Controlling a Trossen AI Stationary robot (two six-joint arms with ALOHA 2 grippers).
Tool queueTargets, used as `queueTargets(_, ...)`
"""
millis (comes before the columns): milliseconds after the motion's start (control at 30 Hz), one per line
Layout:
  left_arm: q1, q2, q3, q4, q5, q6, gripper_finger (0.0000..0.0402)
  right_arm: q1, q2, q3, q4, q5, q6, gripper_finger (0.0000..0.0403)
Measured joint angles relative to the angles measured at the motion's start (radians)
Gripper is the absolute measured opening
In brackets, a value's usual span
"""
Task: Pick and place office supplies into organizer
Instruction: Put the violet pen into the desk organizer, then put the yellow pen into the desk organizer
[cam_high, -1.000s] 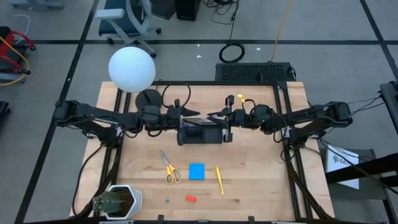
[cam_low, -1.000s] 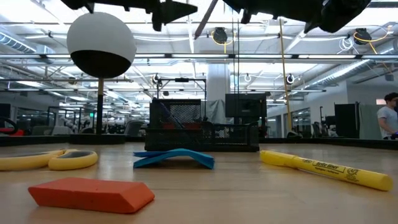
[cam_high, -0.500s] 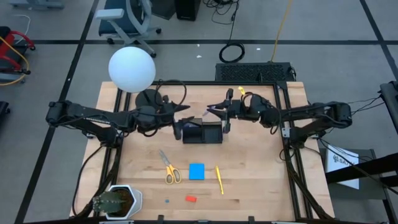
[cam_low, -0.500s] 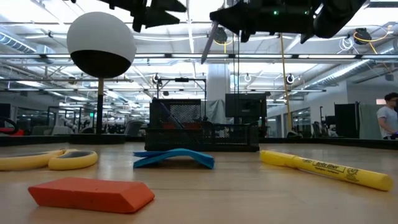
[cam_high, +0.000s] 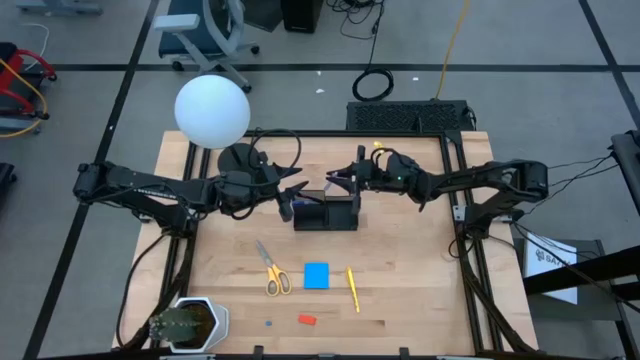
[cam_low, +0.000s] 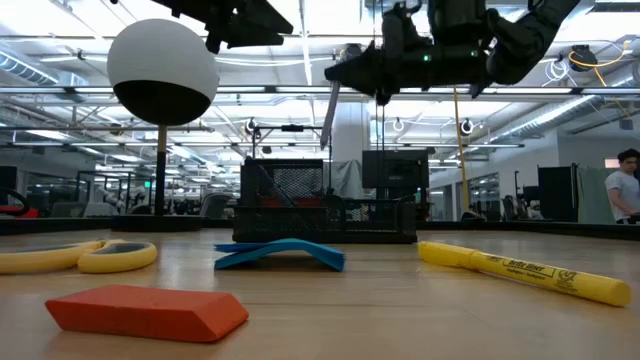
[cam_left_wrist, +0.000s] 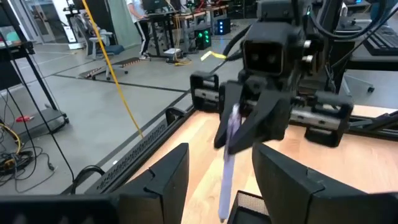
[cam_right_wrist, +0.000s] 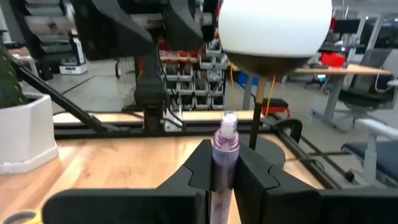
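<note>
Right gripper (cam_high: 347, 182) is hanging over the back edge of the black organizer (cam_high: 326, 213), fingers pinched on a purple pen (cam_low: 329, 108) that is pointing down toward the tray, tip above it and not touching; in the right wrist view the pen (cam_right_wrist: 225, 146) is sitting clamped between both fingers. Left gripper (cam_high: 291, 191) is hovering just beside the organizer's left end, fingers apart with nothing between them, as the left wrist view is showing. Organizer's inside is showing two compartments from above, but is otherwise hard to make out; contents cannot be told, and the low view is only showing its mesh wall (cam_low: 290, 200) with a dark stick-like item leaning inside. Nearer the front of the wooden table (cam_high: 410, 290) are lying yellow-handled scissors (cam_high: 271, 272), a blue note pad (cam_high: 316, 275) just right of them, a yellow marker (cam_high: 352, 289) right of the pad, and a red eraser (cam_high: 306, 320) near the front edge; a tiny blue thing (cam_high: 267, 323) left of the eraser is too small to identify. Scissors are being cut off at the low view's edge. A white globe lamp (cam_high: 212, 111) is covering part of the table's back left corner over its round black base (cam_high: 238, 158). A potted plant (cam_high: 187, 323) is sitting at the front left corner. Beyond is grey floor with cables and an office chair (cam_high: 205, 35); a person (cam_low: 624, 195) is standing half cut off at the low view's edge.
</note>
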Motion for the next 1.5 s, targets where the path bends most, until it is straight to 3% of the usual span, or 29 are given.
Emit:
queueTargets(267,0.0,0.0,0.0,0.0,0.0,-0.006,0.0176,-0.004,0.101,0.026,0.046,-0.008,0.019,0.003)
queueTargets(567,0.0,0.0,0.0,-0.001,0.0,-0.006,0.0176,-0.004,0.271,0.154,-0.065,-0.054,0.02,0.003)
queueTargets(1000,0.0,0.0,0.0,-0.003,0.002,-0.02,0.0179,-0.004,0.29,0.173,-0.085,-0.053,0.009,0.0032)
queueTargets(1300,0.0,0.0,0.0,-0.027,0.003,-0.049,0.0182,-0.004,0.278,0.172,-0.096,-0.049,0.035,0.0164)
queueTargets(1500,0.0,0.0,0.0,-0.027,0.006,-0.051,0.0184,-0.003,0.199,0.172,-0.15,-0.049,-0.024,0.0196)
